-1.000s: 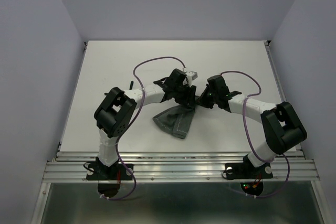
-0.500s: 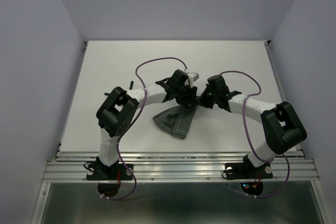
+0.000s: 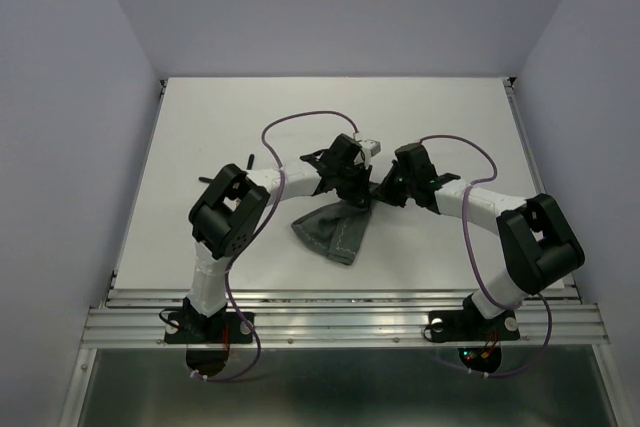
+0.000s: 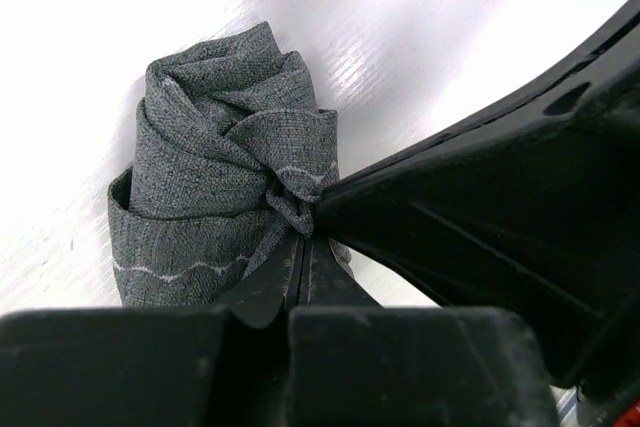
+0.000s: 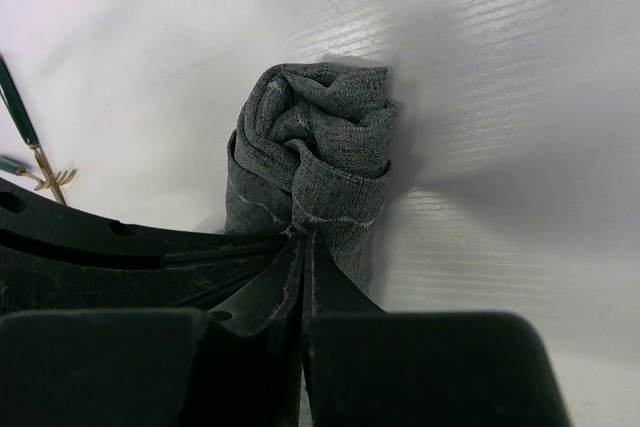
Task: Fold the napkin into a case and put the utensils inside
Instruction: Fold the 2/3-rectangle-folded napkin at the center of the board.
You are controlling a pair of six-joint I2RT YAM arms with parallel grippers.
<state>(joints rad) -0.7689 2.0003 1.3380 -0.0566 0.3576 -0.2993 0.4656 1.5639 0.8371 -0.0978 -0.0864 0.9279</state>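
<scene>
- The napkin: its far end is hidden beneath both arms from above.
- The utensils: cut off by the right wrist view's left edge, too small to tell apart.

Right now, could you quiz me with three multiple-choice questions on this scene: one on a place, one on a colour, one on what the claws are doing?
1. Where on the table does the napkin lie?
A. at the far edge
B. near the middle, between the two arms
C. hanging off the left side

2. What colour is the napkin?
A. white
B. red
C. dark grey

3. How do the left gripper and right gripper stand?
A. both shut on the napkin
B. both open above it
C. one open, one shut

Answers: 1 B, the top view shows it between the arms; 2 C, both wrist views show dark grey cloth; 3 A, each wrist view shows jaws closed on a fold.
</scene>
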